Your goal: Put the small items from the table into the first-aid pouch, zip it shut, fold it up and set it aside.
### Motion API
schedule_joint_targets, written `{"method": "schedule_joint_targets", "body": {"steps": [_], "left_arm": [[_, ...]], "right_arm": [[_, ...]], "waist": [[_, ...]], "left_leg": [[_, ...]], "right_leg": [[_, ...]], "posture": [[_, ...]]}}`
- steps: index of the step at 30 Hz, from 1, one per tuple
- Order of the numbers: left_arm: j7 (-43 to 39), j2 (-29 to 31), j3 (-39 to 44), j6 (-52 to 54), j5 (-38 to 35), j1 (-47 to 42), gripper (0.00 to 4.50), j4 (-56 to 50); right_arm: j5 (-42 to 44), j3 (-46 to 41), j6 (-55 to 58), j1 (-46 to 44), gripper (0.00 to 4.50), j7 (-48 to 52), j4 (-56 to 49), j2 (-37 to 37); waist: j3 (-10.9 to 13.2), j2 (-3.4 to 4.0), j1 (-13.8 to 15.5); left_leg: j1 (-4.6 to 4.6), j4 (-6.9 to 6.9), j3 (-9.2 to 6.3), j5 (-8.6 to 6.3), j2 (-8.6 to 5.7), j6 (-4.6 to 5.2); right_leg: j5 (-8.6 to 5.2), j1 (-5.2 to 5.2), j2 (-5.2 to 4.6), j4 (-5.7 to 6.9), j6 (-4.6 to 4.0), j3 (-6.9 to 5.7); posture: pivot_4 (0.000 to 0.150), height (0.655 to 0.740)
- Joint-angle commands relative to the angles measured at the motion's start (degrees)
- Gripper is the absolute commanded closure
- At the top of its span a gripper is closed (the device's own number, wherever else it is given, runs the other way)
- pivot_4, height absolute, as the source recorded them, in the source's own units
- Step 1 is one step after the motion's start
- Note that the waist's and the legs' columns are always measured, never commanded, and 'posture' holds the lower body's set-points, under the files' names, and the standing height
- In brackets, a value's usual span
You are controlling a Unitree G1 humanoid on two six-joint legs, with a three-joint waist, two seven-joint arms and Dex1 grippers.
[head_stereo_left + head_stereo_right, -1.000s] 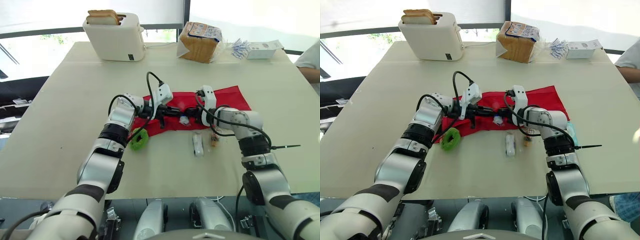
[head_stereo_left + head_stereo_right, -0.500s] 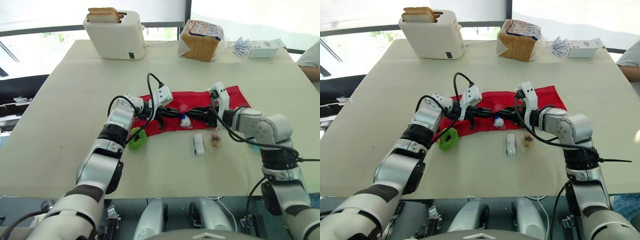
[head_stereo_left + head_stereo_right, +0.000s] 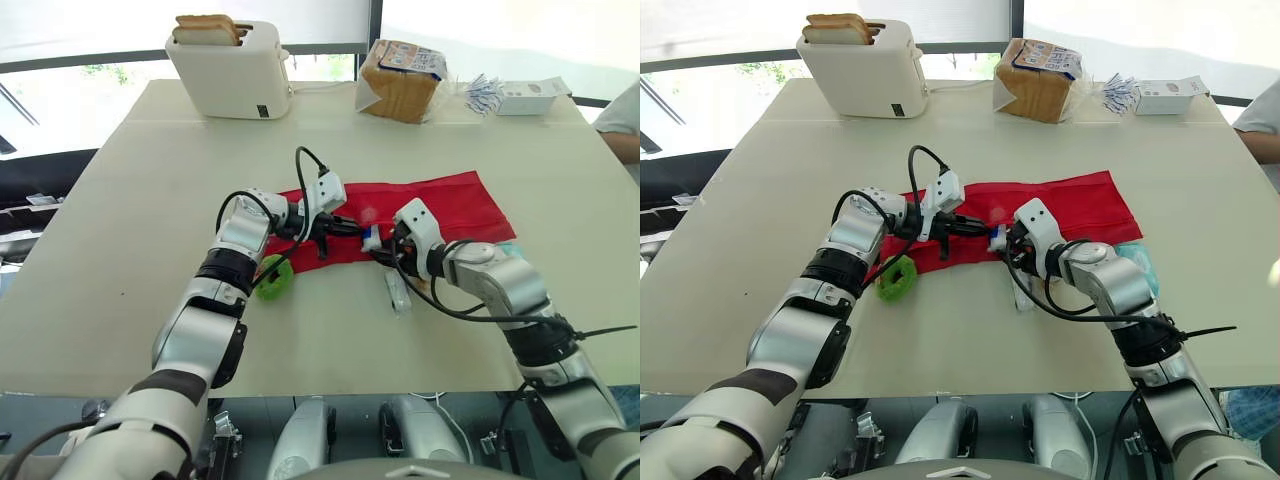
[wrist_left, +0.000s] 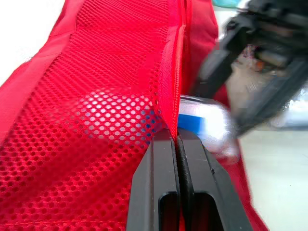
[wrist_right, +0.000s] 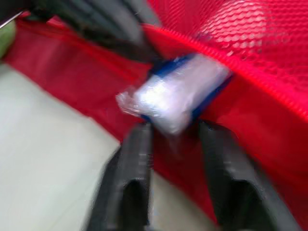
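The pouch (image 3: 440,200) lies mid-tabletop (image 3: 120,250), a roll (image 3: 272,280) at its near-left corner, a tube (image 3: 397,292) just before it; toaster (image 3: 230,70) and bread loaf (image 3: 400,82) stand far behind.

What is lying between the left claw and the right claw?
A small blue-and-white packet, at the open edge of the red pouch; the left eye view shows it.

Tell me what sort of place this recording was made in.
Probably a kitchen-style or break-room table by windows, staged for testing: a white toaster holding bread slices and a bagged bread loaf stand at the beige table's far edge, behind a red first-aid pouch.
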Motion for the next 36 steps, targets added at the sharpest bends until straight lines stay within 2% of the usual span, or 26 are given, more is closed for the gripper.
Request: {"method": "schedule_joint_targets", "body": {"steps": [1,8,14,17,19,20,23,25,28,30,33,36], "left_arm": [[-0.7,0.2,-0.1,-1.3,-0.5,0.0,4.5,-2.7],[-0.2,0.2,-0.2,-1.9,-0.3,0.7,4.5,-2.8],[1.2,0.2,-0.5,-3.7,0.5,1.0,4.5,-2.5],[2.5,0.3,-0.4,-5.9,1.1,1.2,4.5,-1.3],[3.2,0.2,-0.2,-7.2,1.2,1.1,4.5,-0.3],[3.4,0.3,-0.3,-8.0,1.5,1.0,4.5,0.1],[3.7,0.6,-0.7,-10.3,2.2,1.0,4.5,1.0],[3.7,0.6,-0.7,-11.5,2.3,1.1,4.5,1.5],[3.0,0.3,-0.4,-12.4,2.0,1.2,4.5,2.0],[2.8,0.1,-0.5,-13.4,2.0,1.1,4.5,2.4],[2.8,-0.3,-0.6,-16.0,2.1,1.4,4.5,3.0],[2.6,-0.8,-0.5,-17.0,1.9,1.3,4.5,3.6]], "right_arm": [[-2.1,-0.9,-4.4,-2.4,4.36,0.2,3.6,0.9],[-5.8,0.6,-11.2,-7.9,4.36,3.2,14.1,3.5],[-8.0,-1.6,-16.8,-10.9,4.36,3.9,21.8,4.9],[-5.8,-3.5,-14.8,-7.9,3.51,7.5,13.8,1.6],[-3.1,-5.0,-11.0,-3.1,2.55,10.5,2.4,-3.0],[-1.1,-6.3,-9.1,-0.5,2.25,12.0,-3.6,-5.2],[3.7,-11.4,-5.8,6.4,0.74,13.9,-17.9,-10.8],[6.2,-16.9,-6.1,11.1,0.05,14.8,-26.5,-14.6],[9.8,-26.3,-10.9,18.8,0.05,18.0,-35.8,-19.2],[11.9,-34.5,-11.9,26.4,0.05,23.3,-40.6,-24.9],[14.9,-45.2,-11.0,36.3,0.05,28.6,-41.9,-29.9],[18.2,-58.2,-11.9,45.9,0.05,32.4,-42.9,-29.9]], "waist": [[0.0,0.0,0.0],[0.0,0.0,-0.1],[0.0,0.0,-0.1],[0.0,0.01,0.2],[0.0,0.01,0.3],[0.0,0.01,0.5],[0.0,0.04,0.5],[0.0,0.06,0.4],[0.0,0.06,0.6],[0.0,0.06,1.1],[0.0,0.04,1.7],[0.0,0.02,2.2]], "left_leg": [[0.0,0.0,-0.01,0.0,0.0,0.0],[0.0,0.0,-0.01,0.02,0.0,-0.03],[0.0,0.0,-0.01,0.04,0.0,-0.06],[-0.01,0.01,-0.02,0.04,0.0,-0.06],[-0.04,0.01,-0.05,0.04,-0.01,-0.06],[-0.07,0.01,-0.06,0.04,-0.01,-0.06],[-0.17,0.0,-0.07,0.03,-0.02,-0.05],[-0.09,0.0,-0.01,0.03,-0.02,-0.04],[-0.07,0.0,-0.05,-0.04,0.0,0.09],[-0.06,0.01,-0.03,-0.08,-0.01,0.17],[0.01,0.02,-0.01,-0.09,-0.01,0.2],[0.05,0.04,0.0,-0.1,-0.01,0.25]], "right_leg": [[0.0,0.0,0.0,0.01,0.0,-0.01],[0.0,-0.01,0.0,0.02,0.0,0.0],[0.0,-0.02,0.0,0.03,0.0,-0.01],[0.0,-0.02,0.0,0.02,0.0,-0.01],[0.0,-0.02,-0.02,-0.01,0.0,-0.03],[0.0,-0.03,-0.03,-0.04,0.0,-0.03],[0.0,-0.08,-0.07,-0.07,0.0,-0.05],[0.01,-0.07,-0.06,0.0,0.0,-0.04],[0.0,-0.02,-0.04,0.02,0.0,-0.13],[0.0,0.01,-0.04,-0.01,0.01,-0.14],[0.01,0.14,-0.02,-0.04,0.02,-0.13],[0.01,0.23,-0.02,-0.04,0.02,-0.15]], "posture": [[0.15,0.74],[0.15,0.74],[0.15,0.74],[0.15,0.74],[0.15,0.74],[0.15,0.74],[0.15,0.74],[0.15,0.74],[0.15,0.74],[0.15,0.74],[0.15,0.74],[0.15,0.74]]}}
